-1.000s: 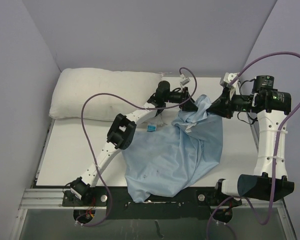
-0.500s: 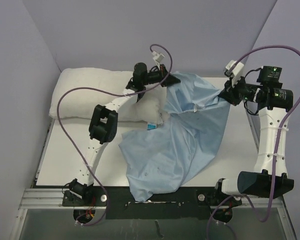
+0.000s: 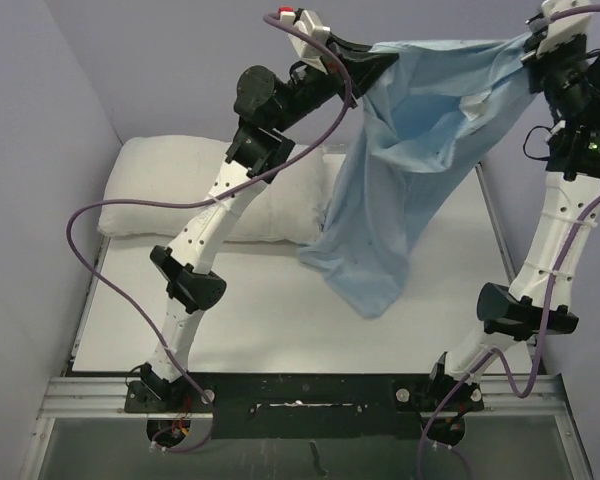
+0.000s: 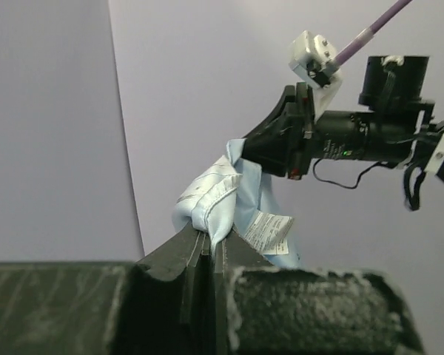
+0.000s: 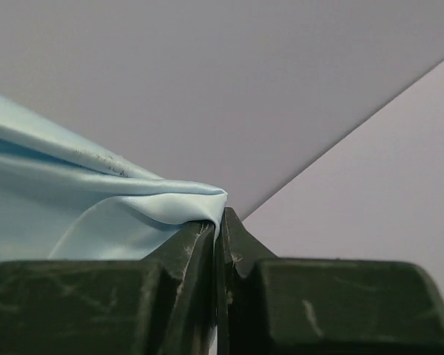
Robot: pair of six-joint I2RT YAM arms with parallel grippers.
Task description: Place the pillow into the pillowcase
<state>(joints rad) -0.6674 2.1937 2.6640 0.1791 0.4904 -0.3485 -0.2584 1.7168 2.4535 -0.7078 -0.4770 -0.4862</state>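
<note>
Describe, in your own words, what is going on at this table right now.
Two robot arms are holding up a light blue pillowcase. The left hand and the right hand are each shut on an upper edge of the cloth, so it stretches between them, high over the table, with the rest hanging down. The off-white pillow lies at the far left of the table, not yet inside the case.

White table [image 3: 280, 320], lavender walls [image 3: 180, 60], metal rail [image 3: 90, 396] at near edge.
</note>
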